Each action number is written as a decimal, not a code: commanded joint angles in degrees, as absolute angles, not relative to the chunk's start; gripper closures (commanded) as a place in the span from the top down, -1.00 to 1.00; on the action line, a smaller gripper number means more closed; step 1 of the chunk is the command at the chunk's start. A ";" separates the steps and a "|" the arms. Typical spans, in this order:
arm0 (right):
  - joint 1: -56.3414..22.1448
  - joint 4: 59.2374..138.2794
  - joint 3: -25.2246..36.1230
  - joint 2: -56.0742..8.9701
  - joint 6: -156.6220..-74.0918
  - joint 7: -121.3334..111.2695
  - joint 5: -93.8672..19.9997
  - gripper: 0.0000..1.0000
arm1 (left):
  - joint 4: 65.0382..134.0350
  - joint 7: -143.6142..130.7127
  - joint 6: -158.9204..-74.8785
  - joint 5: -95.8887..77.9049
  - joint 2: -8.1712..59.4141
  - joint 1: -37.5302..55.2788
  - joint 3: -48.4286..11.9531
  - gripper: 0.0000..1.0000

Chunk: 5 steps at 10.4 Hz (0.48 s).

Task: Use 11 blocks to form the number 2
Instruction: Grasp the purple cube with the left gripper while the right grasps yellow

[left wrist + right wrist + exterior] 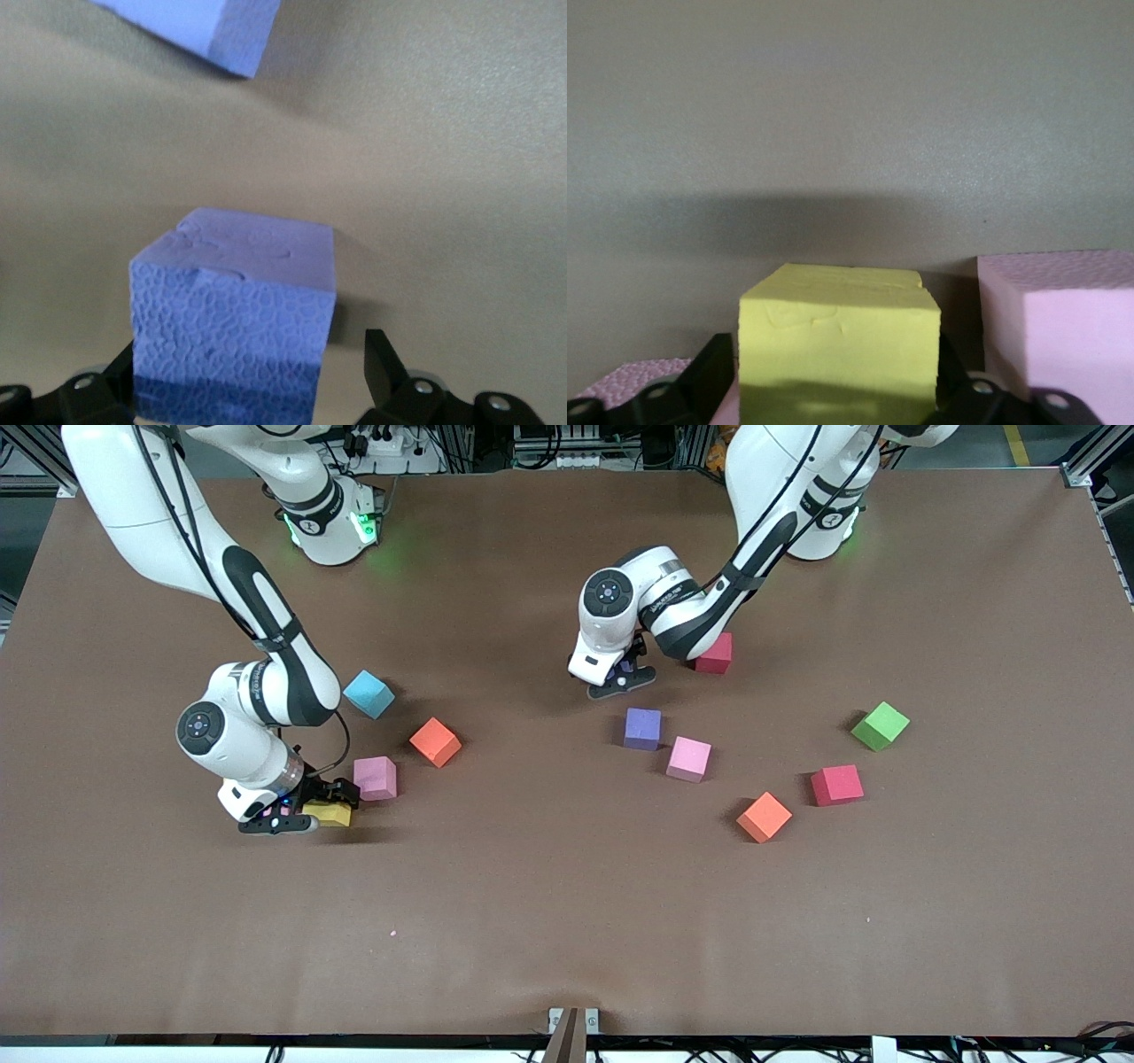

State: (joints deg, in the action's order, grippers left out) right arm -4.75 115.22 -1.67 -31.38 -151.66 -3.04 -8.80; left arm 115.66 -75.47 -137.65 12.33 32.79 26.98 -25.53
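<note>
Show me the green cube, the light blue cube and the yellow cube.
green cube (881, 725): front view, its top face.
light blue cube (368, 693): front view, its top face.
yellow cube (837, 354): right wrist view, its front face.

I see purple cube (235, 305) low centre of frame, resting on brown table (443, 177). Left gripper (252, 372) straddles it, black fingers (385, 372) at bottom edge standing apart, gap visible beside cube. Second purple cube (199, 27) cut off at upper left of frame.
</note>
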 commanded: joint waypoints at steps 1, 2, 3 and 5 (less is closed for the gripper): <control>-5.01 112.85 -1.41 -32.52 -151.08 -4.04 -10.11 0.17 | 115.31 -76.47 -137.55 17.47 33.13 27.16 -25.49 1.00; -5.27 112.85 -1.41 -32.43 -151.08 -4.04 -10.19 0.02 | 115.40 -76.03 -137.55 18.36 33.13 27.07 -25.49 1.00; -5.27 112.59 -1.41 -32.00 -150.65 -4.13 -10.11 -0.01 | 115.40 -75.94 -137.55 19.24 33.13 26.98 -25.49 1.00; -4.75 109.36 -1.32 -30.94 -143.49 -4.66 -10.02 -0.05 | 115.23 -75.94 -137.64 20.48 33.13 26.63 -25.49 1.00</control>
